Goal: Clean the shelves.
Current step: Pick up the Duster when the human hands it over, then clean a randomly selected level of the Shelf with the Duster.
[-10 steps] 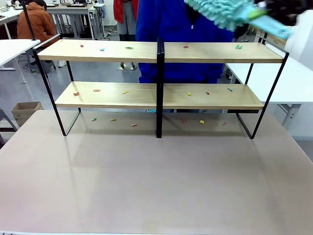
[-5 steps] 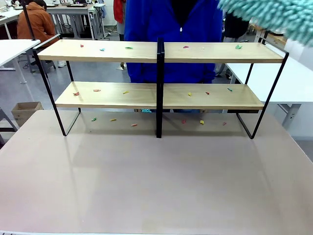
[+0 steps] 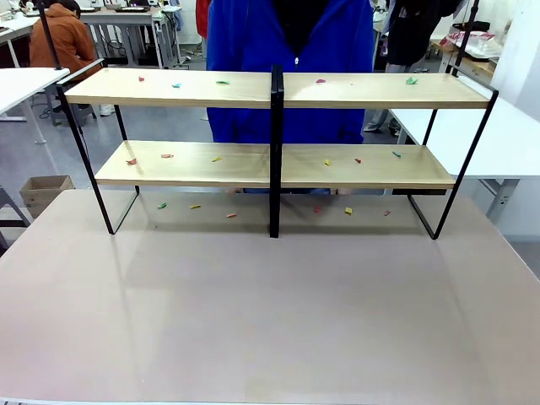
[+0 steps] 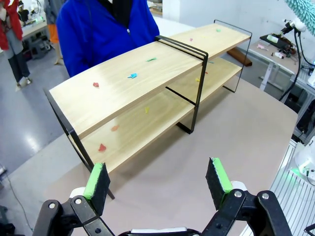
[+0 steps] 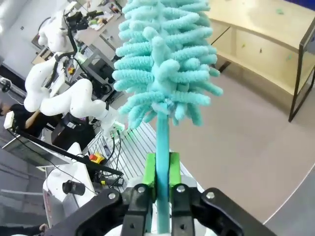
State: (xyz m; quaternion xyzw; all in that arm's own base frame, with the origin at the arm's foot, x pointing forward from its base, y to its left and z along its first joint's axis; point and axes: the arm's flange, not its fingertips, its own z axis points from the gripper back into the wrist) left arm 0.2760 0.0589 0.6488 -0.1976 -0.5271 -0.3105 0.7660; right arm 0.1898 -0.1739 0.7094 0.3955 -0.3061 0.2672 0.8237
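Note:
The shelves [image 3: 354, 90] stand at the table's far side, two light-wood boards in a black frame with a central post. Small coloured scraps [image 3: 222, 83] lie on both boards and on the table under them. My right gripper [image 5: 162, 172] is shut on the handle of a fluffy teal duster [image 5: 165, 59], held up high off to one side of the shelves [image 5: 266, 29]. My left gripper [image 4: 157, 179] is open and holds nothing, raised above the table and facing the shelves [image 4: 138, 83]. The duster's tip [image 4: 301, 9] shows at the top right of the left wrist view.
A person in a blue jacket [image 3: 287, 51] stands close behind the shelves. The beige table [image 3: 270, 312] stretches in front. White tables flank it at left [image 3: 21, 84] and right [image 3: 506, 143]. A cardboard box [image 3: 44, 190] sits on the floor at left.
The teal duster has swung up and rightward out of the front view. The person in blue has shifted slightly left.

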